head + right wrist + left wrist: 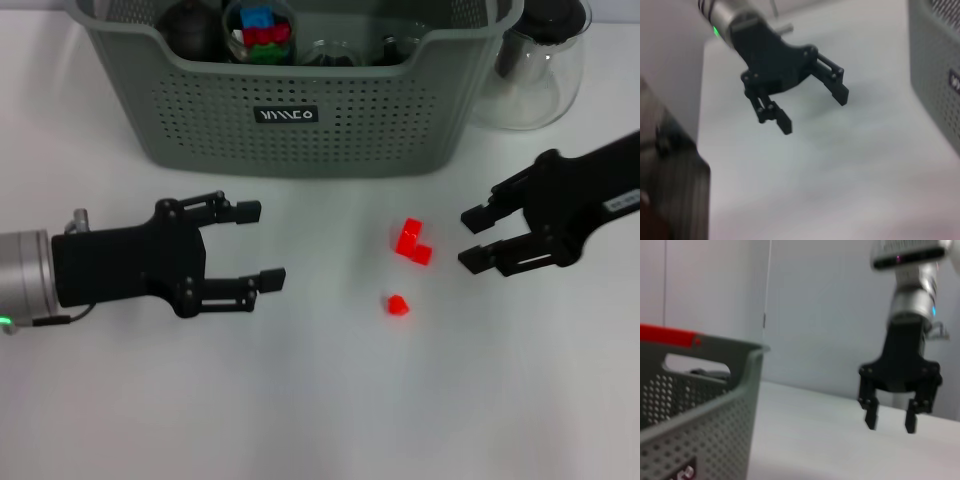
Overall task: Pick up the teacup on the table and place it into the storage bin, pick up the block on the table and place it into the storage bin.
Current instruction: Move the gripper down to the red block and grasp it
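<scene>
While both arms hover before the grey-green perforated plastic storage bin (300, 120):
Right gripper (478, 238): spread, beside red blocks (412, 241), probably approaching.
Left gripper (258, 245): spread, empty.

You have bare worktop (320, 400) between the left hand (262, 246) and the right hand (478, 238), broken only by two red blocks: an L-shaped one (412, 241) just beside the right hand and a small one (397, 304) a little nearer you. Both hands are spread, but only the left one wide. Behind them the storage bin (300, 125) walls off the far side, its inside crowded with dark cups and coloured blocks. A glass pitcher (535, 65) stands against its right end.
</scene>
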Controlling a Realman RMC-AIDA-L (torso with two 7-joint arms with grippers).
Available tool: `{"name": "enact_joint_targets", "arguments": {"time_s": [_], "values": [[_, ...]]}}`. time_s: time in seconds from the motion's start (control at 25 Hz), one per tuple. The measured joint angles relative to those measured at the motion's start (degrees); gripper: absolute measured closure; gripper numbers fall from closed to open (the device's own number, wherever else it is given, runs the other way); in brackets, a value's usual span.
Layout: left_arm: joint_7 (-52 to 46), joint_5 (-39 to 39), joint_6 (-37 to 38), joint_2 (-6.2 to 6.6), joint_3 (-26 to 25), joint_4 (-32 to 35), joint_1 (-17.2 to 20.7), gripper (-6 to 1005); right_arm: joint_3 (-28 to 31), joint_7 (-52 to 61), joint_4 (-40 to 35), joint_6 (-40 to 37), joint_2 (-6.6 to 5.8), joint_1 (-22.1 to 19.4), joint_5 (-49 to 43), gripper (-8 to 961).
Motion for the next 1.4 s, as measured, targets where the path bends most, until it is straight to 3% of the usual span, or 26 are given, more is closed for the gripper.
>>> {"name": "enact_joint_targets", "arguments": {"time_s": [0.28, 0.64, 0.88, 1.4], "values": [[1.5, 2.3, -1.7, 0.03, -0.4, -3.0, -0.1, 175, -18.7, 5.6, 3.7, 9.2, 0.51, 8.8, -7.4, 463], [2.2, 2.9, -2.7, 0.07, -1.8, -4.3, -0.3, 175, -36.8, 6.1, 9.3, 21.3, 0.73, 9.0, -2.8, 464], [2.3, 3.2, -3.9, 0.11, -2.0, -4.3, -0.4, 175, -40.4, 6.3, 12.0, 25.9, 0.75, 7.9, -0.7, 465], [2.3, 3.4, -4.4, 0.13, -2.6, -4.6, -0.3, 175, -40.4, 6.8, 14.5, 28.7, 0.66, 7.4, -0.5, 468]]}}
